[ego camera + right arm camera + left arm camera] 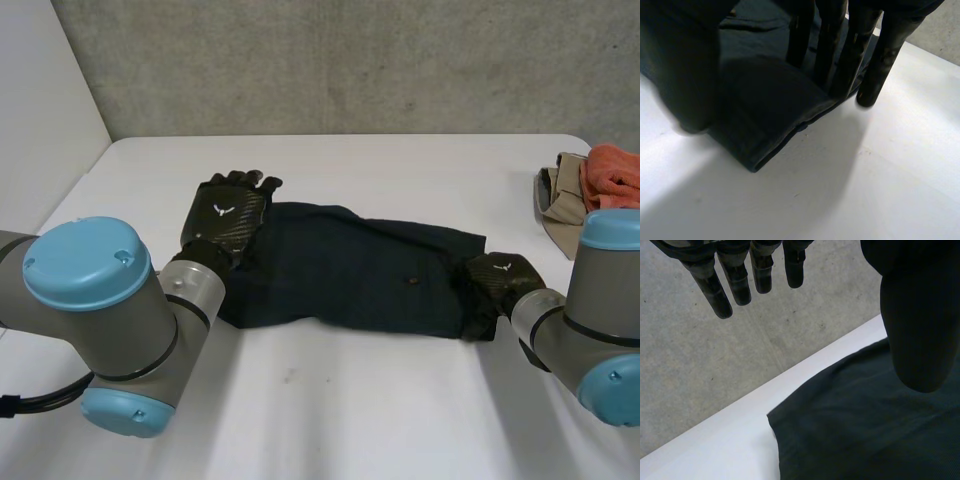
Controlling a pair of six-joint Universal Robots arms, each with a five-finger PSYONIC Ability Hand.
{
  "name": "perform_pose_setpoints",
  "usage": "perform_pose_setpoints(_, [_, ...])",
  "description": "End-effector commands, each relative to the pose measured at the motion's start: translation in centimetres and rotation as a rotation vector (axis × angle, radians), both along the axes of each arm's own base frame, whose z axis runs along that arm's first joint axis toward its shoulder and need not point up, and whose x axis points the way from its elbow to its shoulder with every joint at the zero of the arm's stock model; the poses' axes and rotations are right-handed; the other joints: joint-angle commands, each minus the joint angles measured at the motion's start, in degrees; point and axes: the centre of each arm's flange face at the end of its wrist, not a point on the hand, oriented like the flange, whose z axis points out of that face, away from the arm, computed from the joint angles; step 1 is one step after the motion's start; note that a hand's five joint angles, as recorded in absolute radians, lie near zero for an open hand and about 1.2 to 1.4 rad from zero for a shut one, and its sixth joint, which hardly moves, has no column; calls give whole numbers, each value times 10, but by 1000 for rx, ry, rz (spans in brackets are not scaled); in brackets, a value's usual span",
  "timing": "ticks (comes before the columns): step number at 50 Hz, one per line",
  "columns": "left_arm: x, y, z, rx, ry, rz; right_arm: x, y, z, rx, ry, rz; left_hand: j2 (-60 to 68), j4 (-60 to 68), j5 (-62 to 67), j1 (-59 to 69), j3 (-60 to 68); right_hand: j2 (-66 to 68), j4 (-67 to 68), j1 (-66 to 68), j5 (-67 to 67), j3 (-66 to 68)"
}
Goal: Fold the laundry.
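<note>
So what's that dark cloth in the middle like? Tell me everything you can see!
The cloth is dark blue-green, soft-looking fabric, spread long and mostly flat across the white table. It looks doubled over, with a thick folded edge at its right end and a tiny button-like spot near the middle. The left robot hand sits over its left end, fingers straight and reaching past the far edge. The right robot hand is at the right end, straight fingertips on the hem.

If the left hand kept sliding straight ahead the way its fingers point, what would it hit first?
Probably nothing close: the left hand points past the corner of the dark cloth, over the white table toward the concrete wall, the first thing in line, though its distance is unclear.
</note>
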Motion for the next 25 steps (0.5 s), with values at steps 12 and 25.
perform_pose_setpoints(12, [3, 2, 12, -25, 13, 8, -37, -16, 32, -174, 150, -17, -7, -7, -18, 0, -12, 438, 449, 508, 459, 448])
perform_pose_setpoints(25, [7, 3, 21, -43, 24, 17, -33, -30, 74, -444, 550, 119, -9, -9, -19, -2, -14, 438, 449, 508, 459, 448])
